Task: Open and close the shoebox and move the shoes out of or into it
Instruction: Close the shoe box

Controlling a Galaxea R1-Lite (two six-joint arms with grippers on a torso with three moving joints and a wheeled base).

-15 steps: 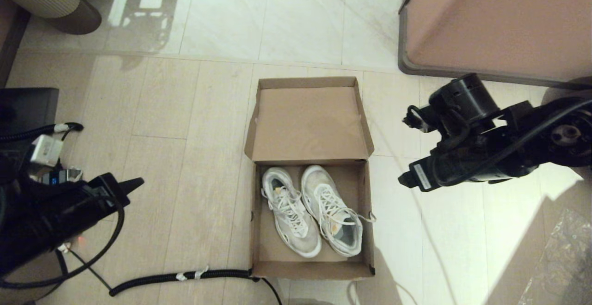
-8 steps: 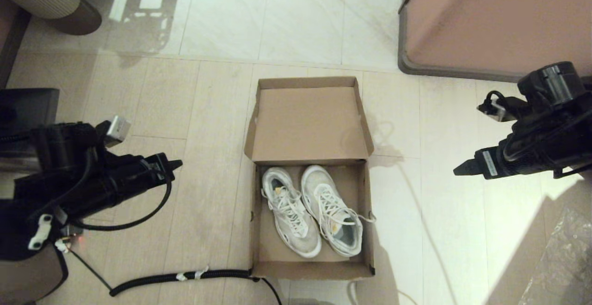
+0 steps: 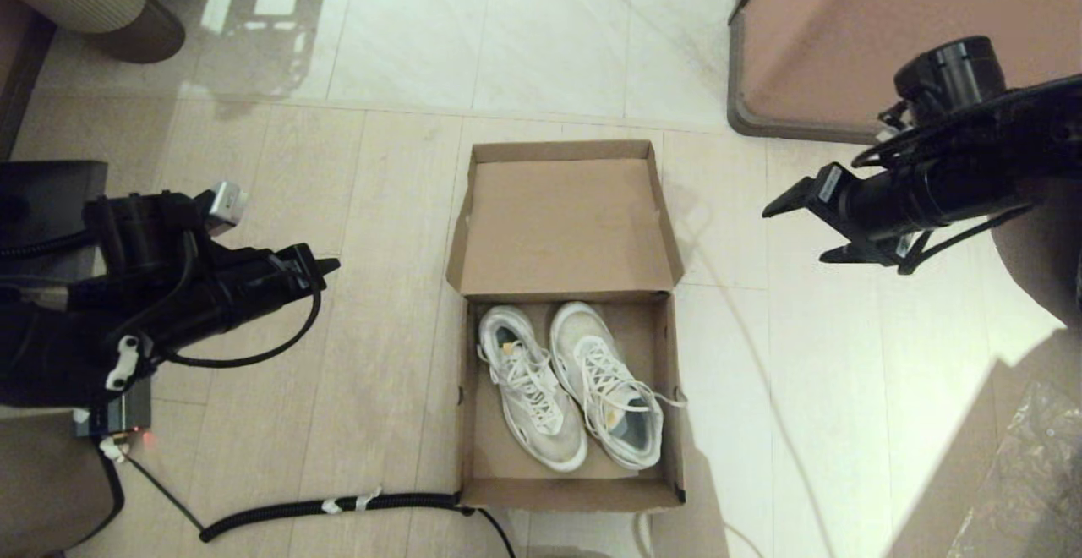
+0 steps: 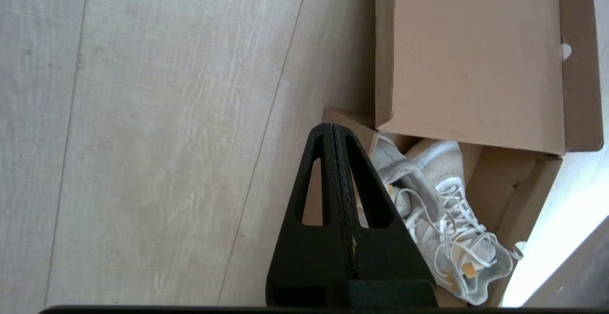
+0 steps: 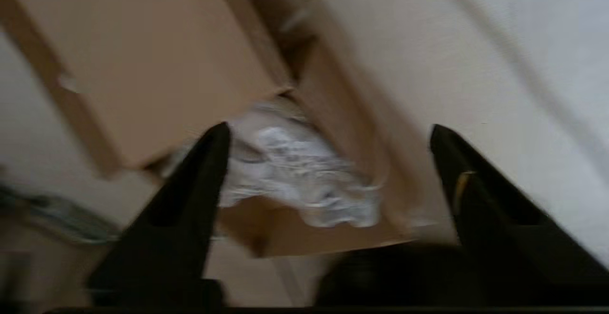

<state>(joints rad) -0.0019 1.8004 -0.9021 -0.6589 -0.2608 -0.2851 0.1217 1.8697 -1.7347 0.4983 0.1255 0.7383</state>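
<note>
Two pincers are in view, one on each side of the shoebox (image 3: 568, 321), and neither holds anything.

My left pincer (image 3: 325, 266) hangs above the floor (image 3: 372, 203) well to the left of the box, tip pointing toward it. Its fingers (image 4: 333, 161) are pressed flat together with no gap.

A black corrugated cable (image 3: 330, 507) lies on the floor at lower left and runs up to the near left corner of the box.

The shoebox sits on the floor at the centre. Its hinged lid (image 3: 565, 224) is folded fully back on the far side, plain brown inner face up. No print or label can be read on the cardboard.

The shoes (image 3: 568, 385) lie side by side in the tray, head to tail, pushed toward the hinge end and leaving bare cardboard at the near end. One lace end hangs over the right wall. No brand mark is legible on them.

My right pincer (image 3: 803, 228) hangs above the floor well to the right of the lid, tip pointing toward the box. Its fingers (image 5: 190, 185) are spread wide. A small white label sits on its body; the writing is too small to read.

A large pinkish-brown block (image 3: 845, 34) with a dark grey rim stands at far right.
</note>
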